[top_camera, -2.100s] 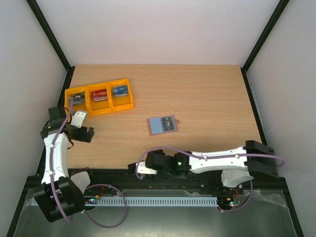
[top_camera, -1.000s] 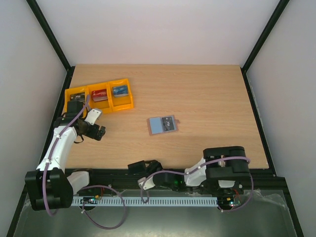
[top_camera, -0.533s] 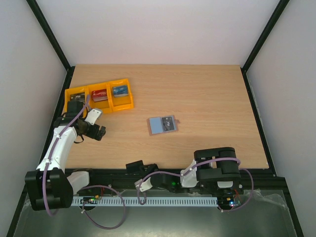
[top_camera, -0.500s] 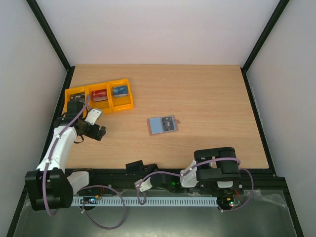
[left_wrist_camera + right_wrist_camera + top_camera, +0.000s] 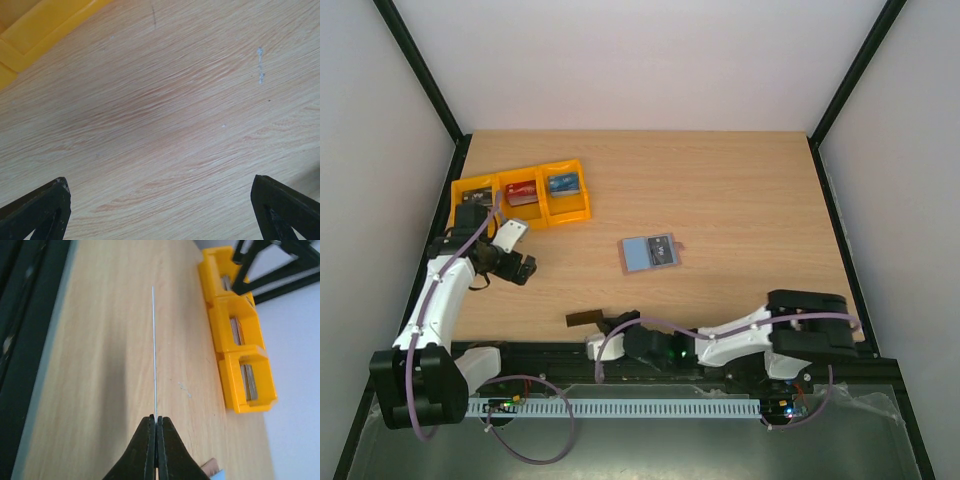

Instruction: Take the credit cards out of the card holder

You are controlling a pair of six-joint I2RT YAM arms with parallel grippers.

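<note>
Top external view: the card holder (image 5: 650, 252) lies flat near the middle of the wooden table (image 5: 740, 200), pale blue face up, touched by neither arm. A yellow tray (image 5: 542, 212) sits toward the far left, and each of its three compartments has a stack of cards (image 5: 522, 192) in it: dark grey, red and blue. The left gripper (image 5: 520, 268) hangs near the tray's near side, over bare wood. The right arm lies low along the near edge, and the right gripper (image 5: 603, 322) points left with a dark card (image 5: 584, 318) sticking out of its tip, well apart from the holder. Left wrist view: the left gripper (image 5: 159, 182) has its fingers (image 5: 45, 210) spread wide at the two bottom corners with only wood grain between them, and a corner of the yellow tray (image 5: 30, 40) shows at the top left. Right wrist view: the right gripper (image 5: 156, 419) is pinched together on the dark card (image 5: 154, 350), seen edge-on as a thin pale line running away from the fingertips above the table. The yellow tray (image 5: 230, 385) stands beyond on the right with the cards lying flat in stacks in its compartments, and a corner of the card holder (image 5: 214, 470) shows at the bottom edge.
</note>
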